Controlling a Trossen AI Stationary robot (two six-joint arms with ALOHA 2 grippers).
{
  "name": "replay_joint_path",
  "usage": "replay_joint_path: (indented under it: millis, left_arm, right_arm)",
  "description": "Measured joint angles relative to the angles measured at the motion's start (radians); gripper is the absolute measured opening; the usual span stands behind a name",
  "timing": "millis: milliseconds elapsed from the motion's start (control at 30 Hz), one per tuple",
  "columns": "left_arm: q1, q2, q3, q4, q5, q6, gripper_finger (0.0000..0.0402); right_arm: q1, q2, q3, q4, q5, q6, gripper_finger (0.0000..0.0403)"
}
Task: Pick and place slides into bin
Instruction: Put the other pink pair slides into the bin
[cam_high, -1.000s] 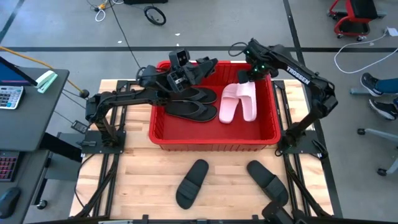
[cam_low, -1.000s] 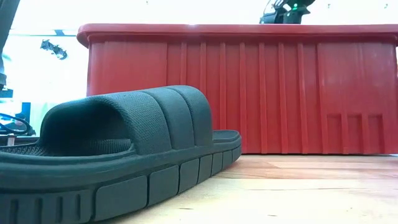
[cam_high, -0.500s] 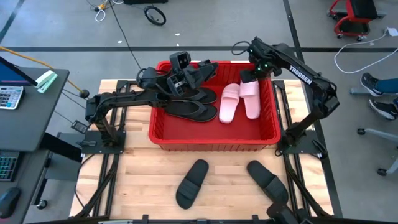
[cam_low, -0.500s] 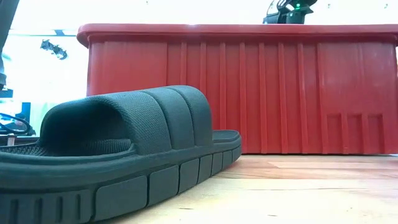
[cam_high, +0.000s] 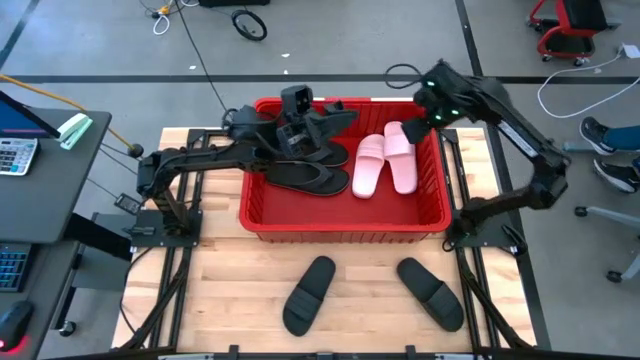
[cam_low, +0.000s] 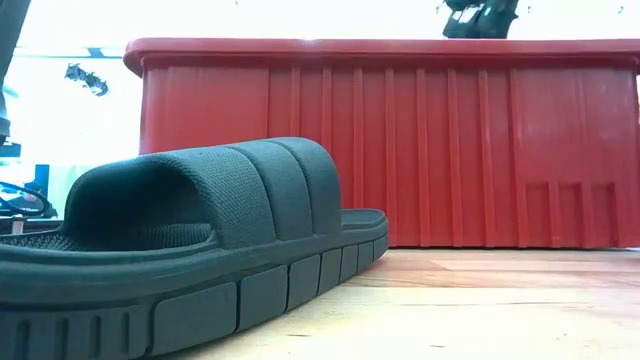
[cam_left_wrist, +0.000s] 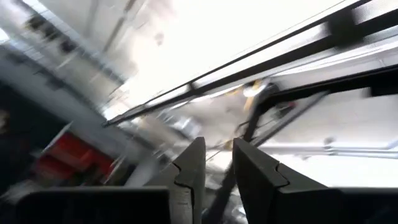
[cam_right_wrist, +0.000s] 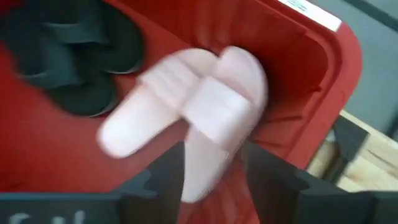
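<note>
Left gripper (cam_high: 312, 125): positioned above the far left part of the red bin (cam_high: 262, 215). Its jaws are nearly closed and empty. Two black thong flip-flops lie on the bin floor below it.

Centre of the bin: two pale pink slides (cam_high: 385, 162) lie side by side, touching, toes toward the far wall.

Right gripper (cam_high: 432, 118): raised over the far right corner of the bin, jaws spread apart and empty. In the right wrist view the pink slides (cam_right_wrist: 199, 118) lie directly below it.

Table (cam_high: 220, 300), in front of the bin: two black broad-strap slides, one left of centre (cam_high: 309, 293) and one right of centre (cam_high: 431, 292), well apart from each other.

Count: six sandals. Four rest in the bin and two remain on the table.

Handling (judgement): the slides appear to be light, soft foam that flexes under load. The sole is broad and may slip from narrow jaws. Take hold across the broad strap, or pinch the sole edge at mid-length. Expect the sandal to swing when lifted.
</note>
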Motion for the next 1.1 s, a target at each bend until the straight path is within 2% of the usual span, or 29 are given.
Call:
replay_joint_path:
  millis: [100,233,300,433,567,800,1033,1100]
  left_arm:
    - [0.022,0.000,0.000,-0.177,-0.002,0.032,0.0066]
    - [0.080,0.000,-0.001,-0.434,-0.001,0.104,0.0022]
    - [0.115,0.001,-0.001,-0.529,-0.004,0.139,0.0007]
    - [0.167,0.003,-0.001,-0.609,0.005,0.181,0.0006]
    - [0.206,0.009,0.060,-0.693,0.043,0.223,0.0004]
    - [0.229,0.047,0.335,-0.996,0.047,0.465,0.0003]
    - [0.231,0.165,0.647,-1.243,0.045,0.696,0.0002]
    - [0.236,0.194,0.659,-1.270,0.045,0.728,0.0002]
  right_arm:
    - [0.034,-0.099,0.000,-0.001,-0.065,-0.014,0.0121]
    - [0.080,-0.235,0.000,0.004,-0.125,0.044,0.0030]
    - [0.098,-0.293,0.000,0.012,-0.126,0.067,0.0011]
    - [0.112,-0.361,0.000,0.030,-0.103,0.116,0.0020]
    - [0.112,-0.374,0.000,0.030,-0.061,0.090,0.0006]
    - [0.112,-0.348,0.000,0.031,-0.040,0.014,0.0011]
    - [0.111,-0.322,0.000,0.047,0.002,-0.025,0.0004]
    - [0.112,-0.317,0.000,0.063,-0.013,-0.037,0.0004]
